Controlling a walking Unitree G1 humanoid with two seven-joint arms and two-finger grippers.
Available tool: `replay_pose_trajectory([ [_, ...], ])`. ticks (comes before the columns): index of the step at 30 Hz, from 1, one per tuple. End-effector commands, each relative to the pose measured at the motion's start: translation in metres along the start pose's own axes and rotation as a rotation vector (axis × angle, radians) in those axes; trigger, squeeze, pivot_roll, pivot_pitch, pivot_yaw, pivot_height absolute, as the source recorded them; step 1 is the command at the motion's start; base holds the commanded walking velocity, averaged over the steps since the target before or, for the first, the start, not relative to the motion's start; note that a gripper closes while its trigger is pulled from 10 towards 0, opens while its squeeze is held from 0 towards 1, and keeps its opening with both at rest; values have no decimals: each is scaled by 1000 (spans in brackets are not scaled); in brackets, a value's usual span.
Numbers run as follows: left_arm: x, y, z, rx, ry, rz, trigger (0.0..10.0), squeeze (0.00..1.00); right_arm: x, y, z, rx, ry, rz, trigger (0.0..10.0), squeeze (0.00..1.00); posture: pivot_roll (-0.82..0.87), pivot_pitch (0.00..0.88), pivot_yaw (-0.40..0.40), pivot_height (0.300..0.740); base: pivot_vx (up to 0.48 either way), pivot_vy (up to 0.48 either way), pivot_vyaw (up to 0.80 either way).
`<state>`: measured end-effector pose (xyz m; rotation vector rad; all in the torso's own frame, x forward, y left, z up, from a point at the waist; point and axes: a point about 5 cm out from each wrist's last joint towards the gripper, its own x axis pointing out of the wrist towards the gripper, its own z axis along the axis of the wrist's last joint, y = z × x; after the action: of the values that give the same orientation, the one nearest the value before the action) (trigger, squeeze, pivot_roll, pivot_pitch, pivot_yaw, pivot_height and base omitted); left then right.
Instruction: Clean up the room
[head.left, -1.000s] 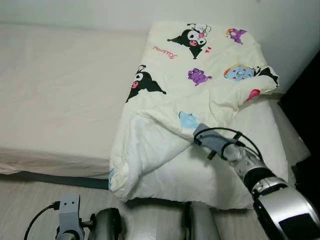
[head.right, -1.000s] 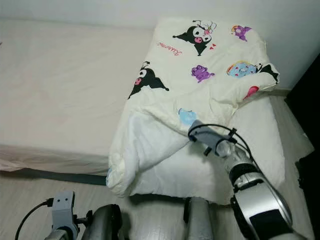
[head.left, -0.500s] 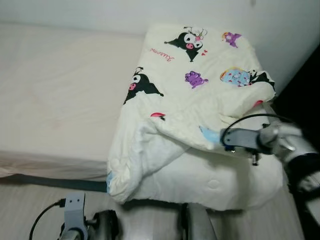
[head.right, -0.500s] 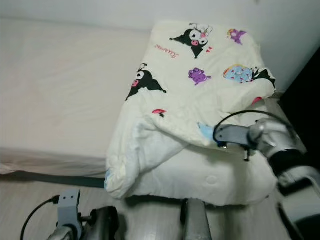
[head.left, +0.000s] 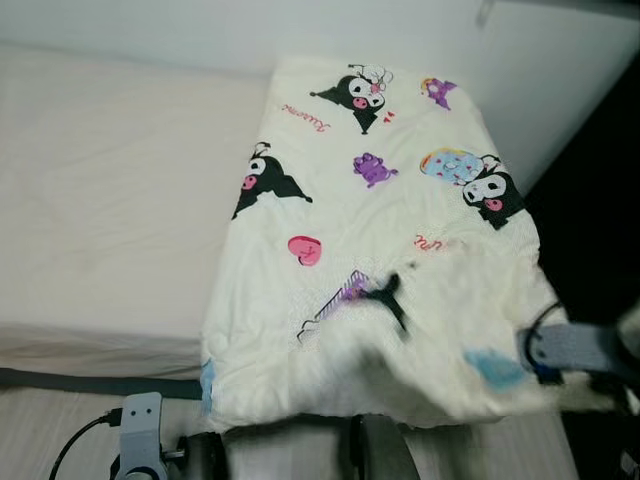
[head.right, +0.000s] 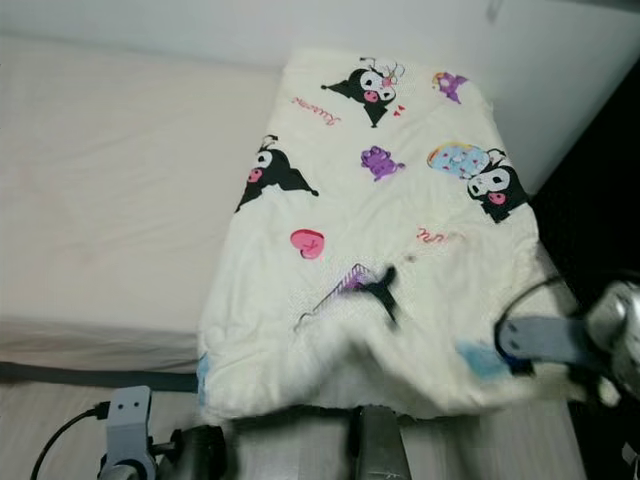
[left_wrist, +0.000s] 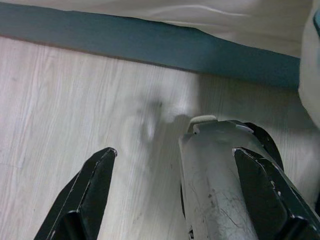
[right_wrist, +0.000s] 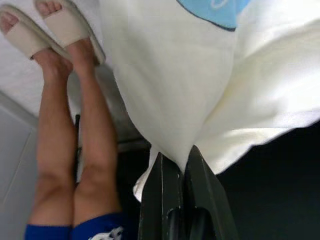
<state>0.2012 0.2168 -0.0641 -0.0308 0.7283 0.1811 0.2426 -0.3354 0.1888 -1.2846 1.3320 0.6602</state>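
Since a second ago your right gripper (right_wrist: 172, 165) has dragged the folded-back corner of the quilt (head.left: 370, 250) out to the near right, so the flap that lay doubled over the middle is now opened and the printed side covers nearly the whole right part of the bed (head.left: 110, 220). That means the spreading step looks close to done; the near edge is blurred and seems not yet settled, so judge it as mid-pull. The right gripper's fingers (right_wrist: 159, 195) are pressed together on a fold of the quilt's near-right corner, off the bed's near right edge. Your left gripper (left_wrist: 170, 195) hangs low by the floor (left_wrist: 75, 100) at the near left, its fingers spread wide with nothing between them, beside the robot's own leg (left_wrist: 220, 170). Mind the person's bare legs (right_wrist: 75, 130) in slippers (right_wrist: 30, 30) standing close to the right gripper, and the dark gap to the bed's right where the corner could slip down.
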Motion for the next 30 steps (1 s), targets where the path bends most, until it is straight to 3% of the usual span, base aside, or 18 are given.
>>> replay_pose_trajectory([
  [1, -15, -34, -49, -16, 209, -113, 10000, 0, 7, 2, -14, 43, 55, -35, 0, 0, -278, 179, -185, 590, 0, 0, 0],
  [8, -15, -27, -48, -3, 211, -101, 10000, 0, 19, 4, -15, 87, 68, -102, 0, 0, -269, 175, -184, 590, 0, 0, 0],
  [9, -14, -26, -48, -2, 208, -99, 10000, 0, 24, 5, -12, 98, 50, -112, 3529, 0, -262, 173, -181, 590, 0, 0, 0],
  [10, -14, -26, -47, -1, 205, -99, 10000, 0, 27, 8, -8, 103, 36, -106, 10000, 0, -258, 173, -179, 590, 0, 0, 0],
  [15, -13, -28, -46, 7, 202, -108, 10000, 0, 34, 21, 1, 112, 0, -22, 10000, 0, -252, 172, -172, 590, 0, 0, 0],
  [18, -13, -28, -46, 7, 202, -108, 10000, 0, 34, 21, 1, 112, 0, -22, 10000, 0, -252, 172, -172, 590, 0, 0, 0],
  [19, -13, -29, -46, 15, 204, -113, 10000, 0, 33, 23, 4, 119, -20, -8, 10000, 1000, -248, 170, -166, 590, 0, 0, 0],
  [28, -15, -29, -49, 24, 220, -132, 10000, 0, 22, 19, -4, 128, -21, -25, 10000, 1000, -241, 169, -156, 590, 0, 0, 0],
  [30, -16, -27, -51, 22, 228, -129, 10000, 0, 15, 10, -3, 173, -50, -87, 10000, 1000, -233, 170, -149, 590, 0, 0, 0],
])
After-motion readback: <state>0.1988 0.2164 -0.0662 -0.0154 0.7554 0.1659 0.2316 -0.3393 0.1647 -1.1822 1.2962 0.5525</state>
